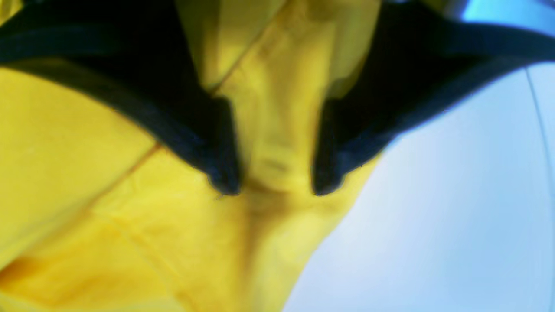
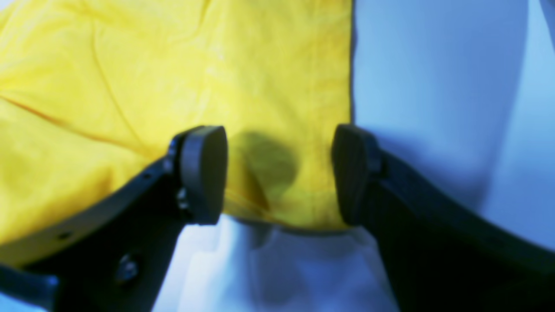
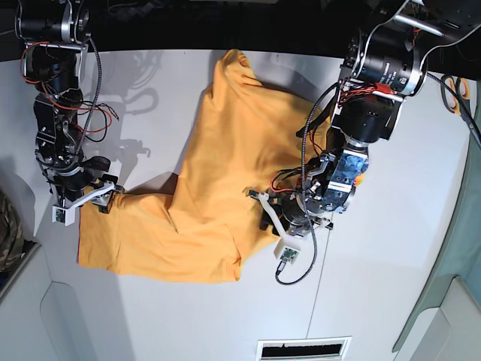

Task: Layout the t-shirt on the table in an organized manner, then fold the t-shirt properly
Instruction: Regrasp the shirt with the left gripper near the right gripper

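Orange-yellow soft cloth t-shirt [image 3: 203, 188] lies wrinkled and partly spread on the wide matte white table [image 3: 391, 301]. At its edge the left gripper [image 1: 275, 190] has its black fingers on both sides of a raised fold of cloth; whether they pinch it I cannot tell. At another corner the right gripper [image 2: 279, 173] stands wide apart, holding nothing, above the hem.

One t-shirt [image 3: 210, 188], orange-yellow, spread on one white table [image 3: 376, 301]. Two robot arms over the table, one at each side of the shirt, so two grippers: left gripper [image 3: 264, 213] and right gripper [image 3: 105, 197]. One pair of orange-handled scissors [image 3: 455, 94] at the table's edge, well apart from the shirt.
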### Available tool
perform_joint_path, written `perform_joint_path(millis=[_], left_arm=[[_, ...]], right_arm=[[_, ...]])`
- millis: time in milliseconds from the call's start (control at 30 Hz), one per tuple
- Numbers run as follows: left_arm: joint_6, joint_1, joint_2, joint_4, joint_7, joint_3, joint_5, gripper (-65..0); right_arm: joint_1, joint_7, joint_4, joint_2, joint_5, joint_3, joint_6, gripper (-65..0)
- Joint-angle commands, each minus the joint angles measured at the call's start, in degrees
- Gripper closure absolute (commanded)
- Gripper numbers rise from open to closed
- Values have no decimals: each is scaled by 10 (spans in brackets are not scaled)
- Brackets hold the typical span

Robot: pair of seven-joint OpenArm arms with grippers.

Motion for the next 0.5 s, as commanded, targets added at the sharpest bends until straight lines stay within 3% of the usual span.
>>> perform_joint_path(millis=[0, 33, 67, 233, 367, 467], left_arm=[[1, -8, -2, 3, 8, 1, 1, -103], [1, -7, -1, 3, 8, 1, 1, -28], [-1, -8, -1, 3, 9, 1, 1, 0], [-57, -6, -2, 66, 66, 1, -1, 0], [-143, 23, -3, 189, 144, 1, -88, 0], [-171, 55, -3, 277, 194, 6, -174, 0]], right_arm=[[-3, -43, -2, 0, -2, 0, -1, -382], [-3, -43, -2, 0, -2, 0, -1, -382], [-3, -43, -2, 0, -2, 0, -1, -382], [-3, -41, -2, 0, -2, 0, -1, -382], [-3, -41, -2, 0, -2, 0, -1, -382], [-3, -40, -2, 0, -2, 0, -1, -382]])
